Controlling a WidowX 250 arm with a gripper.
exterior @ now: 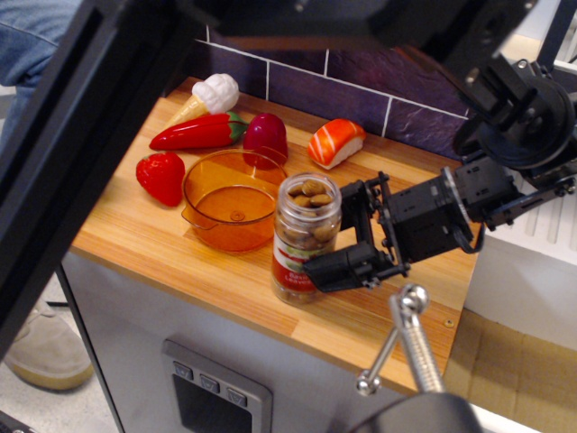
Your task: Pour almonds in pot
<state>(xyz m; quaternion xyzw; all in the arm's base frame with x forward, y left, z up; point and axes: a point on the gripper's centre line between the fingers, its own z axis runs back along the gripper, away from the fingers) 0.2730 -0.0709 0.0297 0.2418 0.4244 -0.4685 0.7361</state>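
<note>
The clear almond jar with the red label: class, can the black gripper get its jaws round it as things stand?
Probably yes. The clear almond jar with the red label stands upright and open-topped, and the black gripper is already at its right side, jaws spread, with the jar between them.

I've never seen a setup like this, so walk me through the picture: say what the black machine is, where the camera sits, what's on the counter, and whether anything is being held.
One camera looks down from above and in front; the dark blurred shapes at the top and left are things close to the lens. The black machine on the right is a robot arm, and its end effector is the two-fingered grasping part. Its jaws sit on either side of the clear cylindrical jar with a red label, which has no lid and shows brown almonds inside. The jar still stands on the wooden counter; whether the jaws have closed on it is unclear. Left of it is the empty translucent orange plastic pot. Behind lie toy foods: a red strawberry, a red chilli pepper and a salmon sushi piece.
</note>
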